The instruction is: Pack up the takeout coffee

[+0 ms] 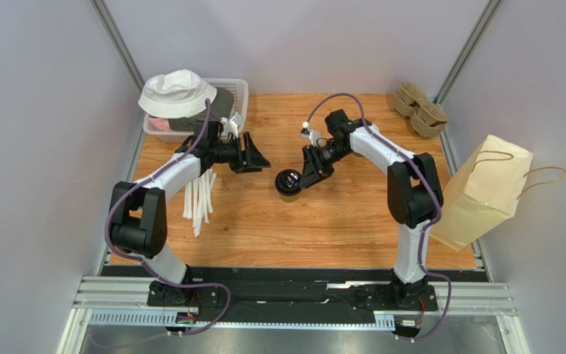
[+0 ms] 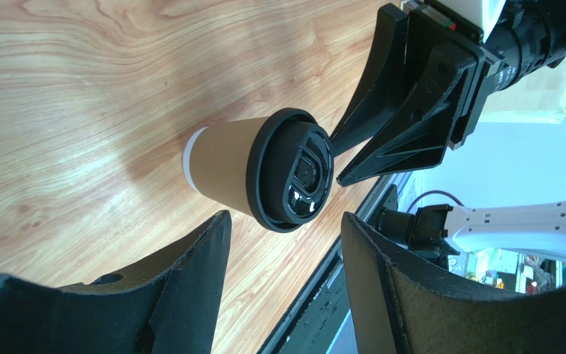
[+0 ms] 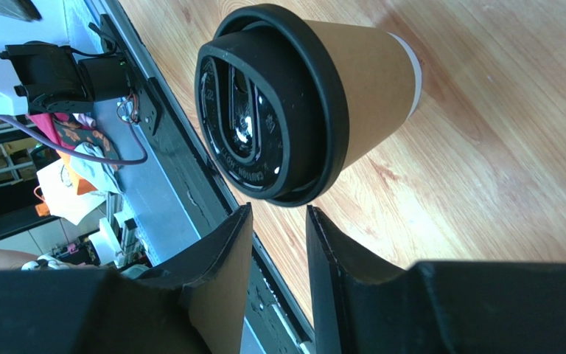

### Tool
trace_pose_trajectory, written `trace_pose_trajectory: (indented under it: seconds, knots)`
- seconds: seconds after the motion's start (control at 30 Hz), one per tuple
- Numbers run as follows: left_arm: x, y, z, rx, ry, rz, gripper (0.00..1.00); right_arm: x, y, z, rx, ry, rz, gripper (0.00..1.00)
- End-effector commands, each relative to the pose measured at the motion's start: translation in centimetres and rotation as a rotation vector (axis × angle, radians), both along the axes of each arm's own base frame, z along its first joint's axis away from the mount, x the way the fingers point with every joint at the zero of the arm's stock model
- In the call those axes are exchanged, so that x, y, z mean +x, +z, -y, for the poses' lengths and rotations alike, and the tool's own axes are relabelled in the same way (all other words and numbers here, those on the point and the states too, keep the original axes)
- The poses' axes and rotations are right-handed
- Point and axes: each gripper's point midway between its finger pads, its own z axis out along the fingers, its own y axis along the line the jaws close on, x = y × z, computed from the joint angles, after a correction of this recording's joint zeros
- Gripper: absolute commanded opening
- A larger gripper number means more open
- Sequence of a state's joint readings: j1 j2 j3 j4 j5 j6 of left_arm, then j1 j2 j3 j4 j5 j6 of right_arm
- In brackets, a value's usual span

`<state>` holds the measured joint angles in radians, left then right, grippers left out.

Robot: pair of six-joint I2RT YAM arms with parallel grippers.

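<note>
The takeout coffee (image 1: 289, 183), a tan paper cup with a black lid, stands upright on the wooden table (image 1: 323, 228) near its middle. My left gripper (image 1: 258, 159) is open and empty, a short way to the cup's left and apart from it. In the left wrist view the cup (image 2: 223, 166) sits just beyond the gripper (image 2: 284, 234). My right gripper (image 1: 309, 175) is just to the cup's right, its jaws a narrow gap apart and holding nothing. In the right wrist view the cup (image 3: 367, 88) is just past the gripper (image 3: 278, 212).
A brown paper bag (image 1: 485, 192) with handles leans at the right edge. Stacked pulp cup trays (image 1: 420, 109) sit at the back right. A white basket (image 1: 238, 92) holding a white hat (image 1: 177, 92) is at the back left. White strips (image 1: 199, 198) lie under the left arm.
</note>
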<state>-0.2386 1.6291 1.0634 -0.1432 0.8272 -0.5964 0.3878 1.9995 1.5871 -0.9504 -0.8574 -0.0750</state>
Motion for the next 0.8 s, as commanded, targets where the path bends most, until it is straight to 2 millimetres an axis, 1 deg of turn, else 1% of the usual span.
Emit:
trace_pose_trajectory:
  seconds: [0.0,0.03,0.07,0.13,0.2,0.23,0.3,0.33,0.4,0.43,0.5,0.57,0.6,0.7,0.73,0.77]
  knots:
    - [0.0,1.5,-1.0,-0.003,-0.02,0.053,0.66,0.1,-0.1,-1.6,0.047,0.024,0.014,0.37]
    - [0.2,1.3,-1.8,0.0,-0.002,0.052,0.66,0.1,-0.1,-1.9,0.051,0.024,0.018,0.38]
    - [0.1,1.3,-2.0,0.005,0.0,0.051,0.66,0.2,0.0,-1.9,0.053,0.015,0.009,0.39]
    - [-0.5,0.7,-2.6,0.022,-0.001,0.031,0.66,0.3,0.1,-2.1,0.06,0.013,0.008,0.4]
    - [-1.4,0.6,-2.6,0.018,-0.008,0.018,0.66,0.3,0.4,-2.3,0.064,0.01,0.011,0.42]
    - [-2.1,-0.2,-2.7,0.019,-0.007,-0.006,0.66,0.4,0.5,-2.3,0.065,0.009,0.016,0.43]
    - [-2.5,0.0,-2.9,0.005,0.006,-0.006,0.66,0.4,0.4,-2.5,0.06,0.014,0.022,0.44]
    - [-2.8,-0.5,-3.1,0.004,0.018,-0.026,0.66,0.4,0.3,-2.6,0.059,0.017,0.022,0.46]
    - [-2.5,-0.5,-3.5,-0.008,0.045,-0.037,0.66,0.5,0.1,-2.9,0.056,0.021,0.028,0.47]
    - [-2.4,-0.5,-3.6,-0.009,0.049,-0.036,0.66,0.5,0.0,-3.2,0.057,0.03,0.036,0.5]
    - [-2.3,-0.3,-4.1,-0.007,0.054,-0.025,0.66,0.8,-0.1,-3.5,0.057,0.033,0.04,0.52]
    - [-2.1,0.1,-4.4,-0.005,0.052,-0.01,0.66,0.6,0.1,-3.4,0.054,0.043,0.042,0.56]
    - [-2.1,0.1,-4.8,0.001,0.058,-0.014,0.66,0.6,0.5,-3.3,0.053,0.044,0.051,0.58]
    - [-1.9,0.6,-5.6,-0.006,0.078,-0.004,0.66,-0.5,1.6,-2.6,0.047,0.044,0.023,0.63]
    - [-1.9,0.7,-5.9,-0.009,0.084,-0.003,0.66,-0.7,2.5,-2.2,0.064,0.034,0.016,0.67]
    - [-1.9,0.9,-6.0,-0.013,0.086,0.002,0.66,-0.9,2.8,-2.0,0.069,0.026,0.005,0.67]
